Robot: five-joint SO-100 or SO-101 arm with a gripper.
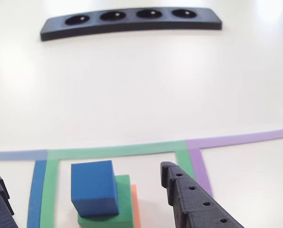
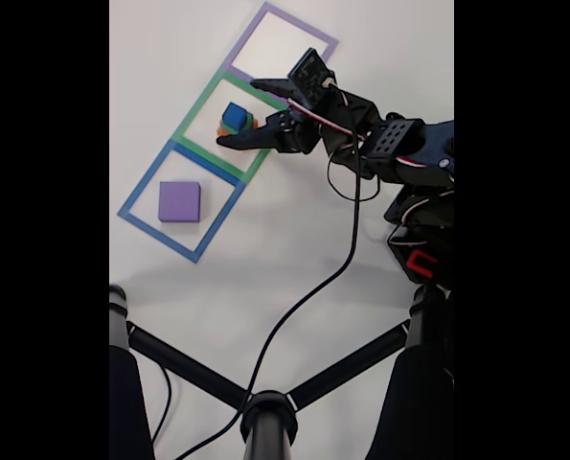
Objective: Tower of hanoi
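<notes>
Tool point(image 1: 79, 190) gapes wide around my blue cube point(image 1: 93, 187); closing off-centre, I judge, could topple it from the green cube point(image 1: 122, 202).

A robot test place, like a lab or hobby room, is shown. A plain white table point(image 2: 294, 249) is marked with coloured tape squares point(image 2: 180, 202) beside the jaws, and a black stand point(image 2: 265, 407) is set well below them.
</notes>
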